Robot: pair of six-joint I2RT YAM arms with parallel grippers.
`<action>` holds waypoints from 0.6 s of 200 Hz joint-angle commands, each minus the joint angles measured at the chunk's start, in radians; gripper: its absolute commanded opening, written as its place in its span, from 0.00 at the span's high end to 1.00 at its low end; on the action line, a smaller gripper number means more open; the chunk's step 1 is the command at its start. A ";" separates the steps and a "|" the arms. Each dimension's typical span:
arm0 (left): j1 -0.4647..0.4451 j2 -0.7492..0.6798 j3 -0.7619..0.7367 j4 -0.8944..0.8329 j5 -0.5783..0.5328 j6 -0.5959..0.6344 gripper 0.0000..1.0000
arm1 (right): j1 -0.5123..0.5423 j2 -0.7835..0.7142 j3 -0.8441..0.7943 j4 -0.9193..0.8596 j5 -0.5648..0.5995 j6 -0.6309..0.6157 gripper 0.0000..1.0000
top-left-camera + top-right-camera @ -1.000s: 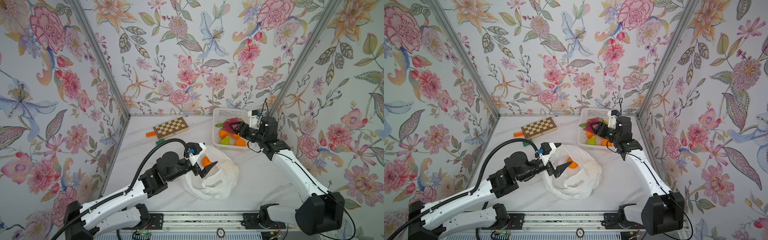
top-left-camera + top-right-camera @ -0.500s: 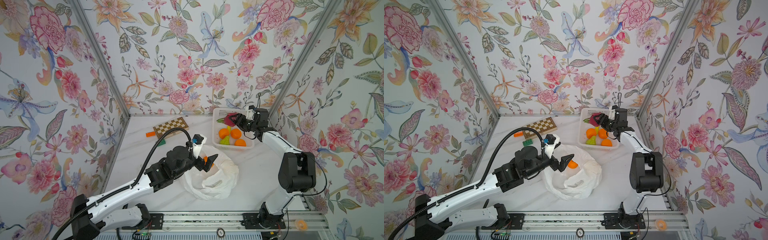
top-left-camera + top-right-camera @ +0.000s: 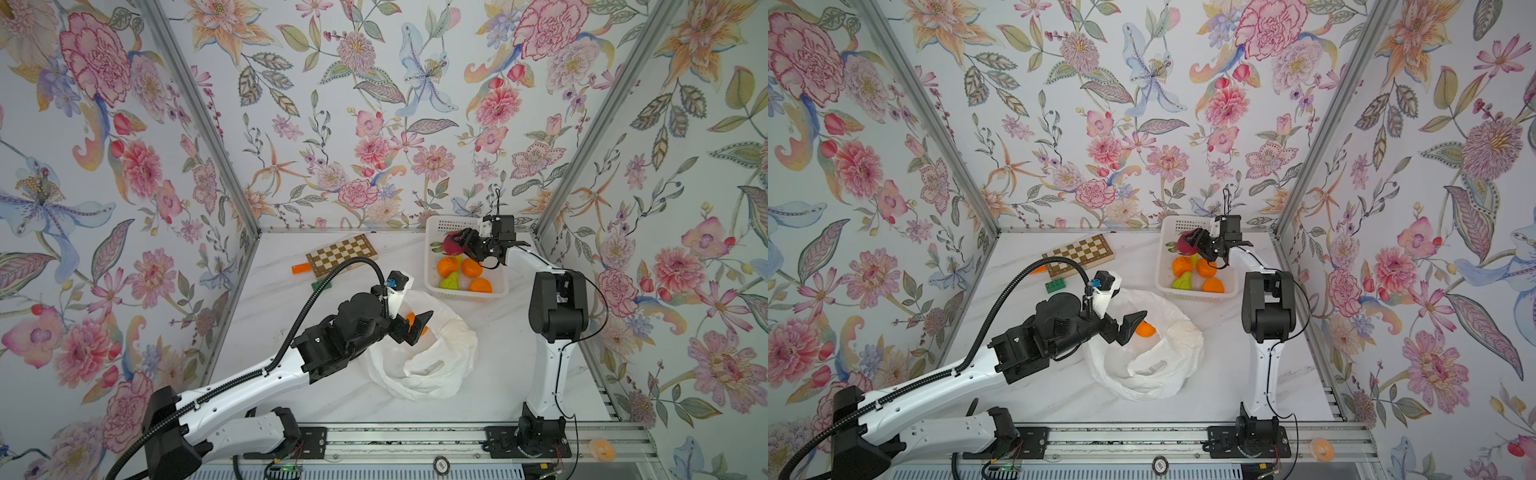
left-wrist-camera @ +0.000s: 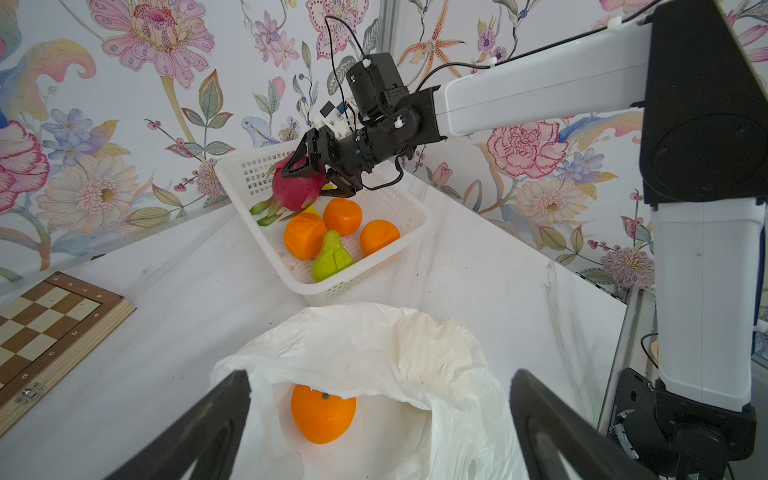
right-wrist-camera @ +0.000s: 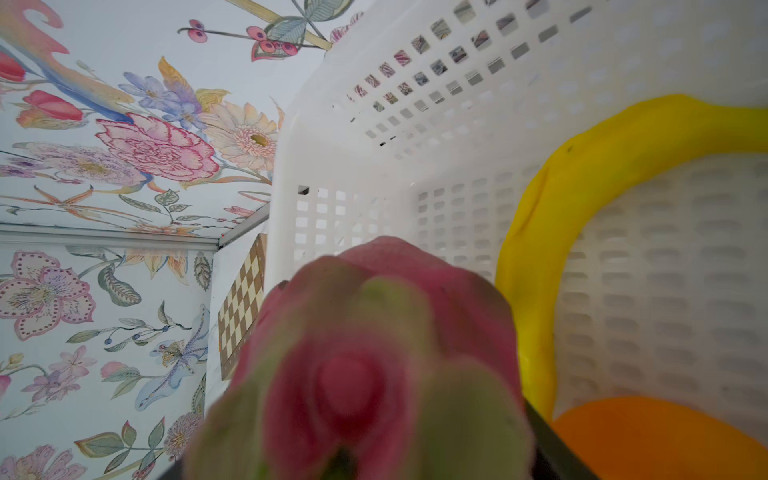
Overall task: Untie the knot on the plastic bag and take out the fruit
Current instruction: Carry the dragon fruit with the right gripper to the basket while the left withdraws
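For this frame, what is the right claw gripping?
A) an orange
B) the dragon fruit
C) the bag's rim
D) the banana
B: in the left wrist view the right claw is closed around the pink-red dragon fruit, held over the white basket.

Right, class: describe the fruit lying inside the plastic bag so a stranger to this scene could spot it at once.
Start at the crumpled white plastic bag in the middle of the marble table, nearer the robot's base than the white basket. Inside its open mouth lies one orange. Unlike the three orange fruits in the basket, it is ringed by crinkly film, not by perforated walls.
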 commanded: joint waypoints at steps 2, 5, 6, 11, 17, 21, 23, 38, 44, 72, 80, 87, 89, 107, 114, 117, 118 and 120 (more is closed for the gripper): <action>-0.010 0.007 0.020 -0.007 -0.025 -0.010 0.01 | 0.007 0.043 0.075 -0.078 -0.026 -0.031 0.42; -0.010 0.009 0.021 -0.006 -0.022 -0.010 0.01 | 0.007 0.048 0.081 -0.083 -0.025 -0.031 0.41; -0.010 0.010 0.021 -0.006 -0.023 -0.010 0.01 | 0.008 0.050 0.082 -0.085 -0.025 -0.031 0.41; -0.010 0.011 0.022 -0.006 -0.022 -0.009 0.01 | 0.009 0.057 0.092 -0.092 -0.024 -0.033 0.39; -0.011 0.017 0.025 -0.007 -0.021 -0.006 0.01 | 0.009 0.067 0.103 -0.101 -0.022 -0.036 0.36; -0.010 0.018 0.026 -0.008 -0.020 -0.006 0.01 | 0.010 0.073 0.112 -0.110 -0.020 -0.037 0.34; -0.010 0.020 0.027 -0.008 -0.019 -0.005 0.01 | 0.009 0.076 0.117 -0.116 -0.019 -0.040 0.33; -0.009 0.028 0.028 -0.006 -0.018 0.000 0.01 | 0.014 0.095 0.167 -0.172 0.001 -0.060 0.25; -0.011 0.030 0.028 -0.007 -0.018 0.002 0.01 | 0.016 0.099 0.186 -0.194 0.011 -0.071 0.23; -0.011 0.044 0.040 -0.018 -0.012 0.005 0.01 | 0.021 0.084 0.217 -0.234 0.062 -0.088 0.11; -0.011 0.046 0.044 -0.022 -0.012 0.007 0.01 | 0.019 0.070 0.214 -0.237 0.073 -0.093 0.02; -0.010 0.046 0.044 -0.023 -0.012 0.007 0.01 | 0.018 0.060 0.212 -0.242 0.080 -0.098 0.01; -0.010 0.046 0.044 -0.025 -0.012 0.008 0.01 | 0.017 0.054 0.212 -0.244 0.084 -0.099 0.01; -0.011 0.045 0.042 -0.024 -0.012 0.011 0.01 | 0.015 0.022 0.203 -0.259 0.112 -0.111 0.01; -0.010 0.045 0.042 -0.025 -0.011 0.012 0.01 | 0.016 0.005 0.196 -0.262 0.124 -0.116 0.01; -0.011 0.046 0.042 -0.025 -0.010 0.012 0.01 | 0.014 -0.002 0.192 -0.261 0.128 -0.117 0.01; -0.011 0.045 0.042 -0.025 -0.010 0.013 0.01 | 0.014 -0.004 0.190 -0.261 0.129 -0.118 0.01; -0.010 0.045 0.042 -0.026 -0.011 0.011 0.01 | 0.015 -0.009 0.187 -0.261 0.131 -0.119 0.01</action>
